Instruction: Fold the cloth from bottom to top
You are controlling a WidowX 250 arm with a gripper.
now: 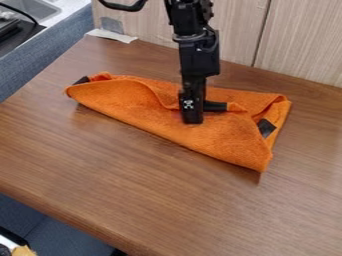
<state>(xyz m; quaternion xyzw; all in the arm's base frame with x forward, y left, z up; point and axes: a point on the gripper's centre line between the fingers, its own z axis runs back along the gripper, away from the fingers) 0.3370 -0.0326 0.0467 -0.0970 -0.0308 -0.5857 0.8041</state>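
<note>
We see the orange terry-like cloth lying across the far part of the brown wood-grain table, its layers doubled over in a loose, slanting fold, with the black two-finger gripper above the middle of it. We cannot tell whether the jaws are spread, pressed together or pinching fabric, and that is where we would expect the first trouble: if they have only a shallow bite, or none, any pull toward the far side would slide over the top layer and leave the fold where it lies. If they do hold cloth, the opposite worry comes at release, since a snagged loop could drag the upper layer along as the arm lifts and undo part of the work. The fabric rises in a soft ridge just left of the jaws, so pushing further there would probably bunch it instead of laying it flat. At the right end the layers gape around a flat black patch, and the near right corner droops to a point; if the cloth is gripped at the centre, we think that corner could lag and leave the fold skewed. The far edge lies near the pale wood-grain panel, so we judge that overshooting could crowd the cloth against it. After any grip, a low, slow placement, then a clean opening, seems safest to us.
</note>
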